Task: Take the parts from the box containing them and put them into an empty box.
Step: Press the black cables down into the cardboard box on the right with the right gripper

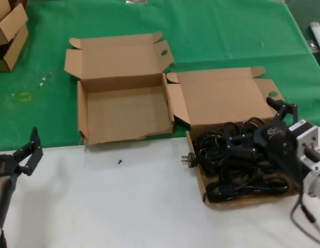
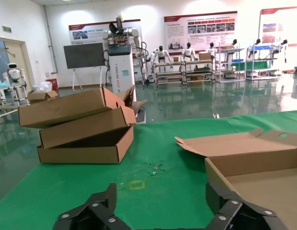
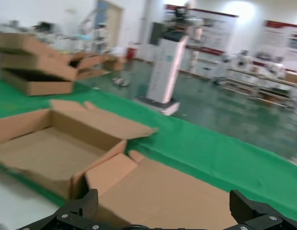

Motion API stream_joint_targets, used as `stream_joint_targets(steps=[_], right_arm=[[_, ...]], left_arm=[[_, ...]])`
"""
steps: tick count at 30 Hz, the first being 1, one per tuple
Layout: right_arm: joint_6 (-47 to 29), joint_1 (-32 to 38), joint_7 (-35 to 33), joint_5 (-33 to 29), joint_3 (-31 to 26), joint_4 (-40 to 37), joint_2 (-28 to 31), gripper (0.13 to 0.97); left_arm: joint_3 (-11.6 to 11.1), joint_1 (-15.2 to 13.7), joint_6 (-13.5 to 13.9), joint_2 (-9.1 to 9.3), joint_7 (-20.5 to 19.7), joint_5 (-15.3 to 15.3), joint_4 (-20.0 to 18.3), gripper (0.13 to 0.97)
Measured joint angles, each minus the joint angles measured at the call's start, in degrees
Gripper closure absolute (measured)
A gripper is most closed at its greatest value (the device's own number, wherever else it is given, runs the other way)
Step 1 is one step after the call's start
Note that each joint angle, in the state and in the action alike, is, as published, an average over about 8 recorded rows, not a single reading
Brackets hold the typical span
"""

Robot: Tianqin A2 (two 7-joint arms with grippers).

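Looking down from the head camera, I have the right gripper [image 1: 255, 134] low over the box containing them [image 1: 229, 95], its fingers [image 1: 237, 147] spread wide above the parts [image 1: 237, 170]. I cannot tell whether the fingers touch the cords. The parts lie as a tangle of black coils filling nearly all of that box, with one plug [image 1: 189, 160] hanging over its left wall onto the white table [image 1: 124, 206].

Just beside it, on the left and slightly farther back, sits the empty box [image 1: 124, 111], lid flap folded back onto the green cloth [image 1: 227, 36], its front wall low and ragged. The two boxes touch at their side flaps. A tiny black screw [image 1: 120, 161] rests on the table in front of the empty box.

My left gripper [image 1: 27, 155] is parked at the left edge of the table, well apart from both boxes, fingers [image 2: 98, 206] open and holding nothing. Its wrist camera shows the small stacked cartons [image 2: 81, 127] on the green cloth, and they also sit at the far left corner in the head view.
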Motion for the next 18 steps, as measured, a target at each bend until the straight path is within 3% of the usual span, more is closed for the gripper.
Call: stream_joint_targets(steps=[3,11,18], right_arm=[[-4.28,1.11,0.81,0.0,-0.63,0.17,3.95,0.129],[-19.82,6.55,-2.36,-0.74,0.0,-3.21,9.53,0.129],[-35.33,15.03,-8.78,-1.76,-1.15,-7.18,12.74,0.129]], left_arm=[[0.0,0.0,0.0,0.0,0.0,0.0,0.0,0.386],[0.0,0.0,0.0,0.0,0.0,0.0,0.0,0.607],[0.0,0.0,0.0,0.0,0.0,0.0,0.0,0.748]])
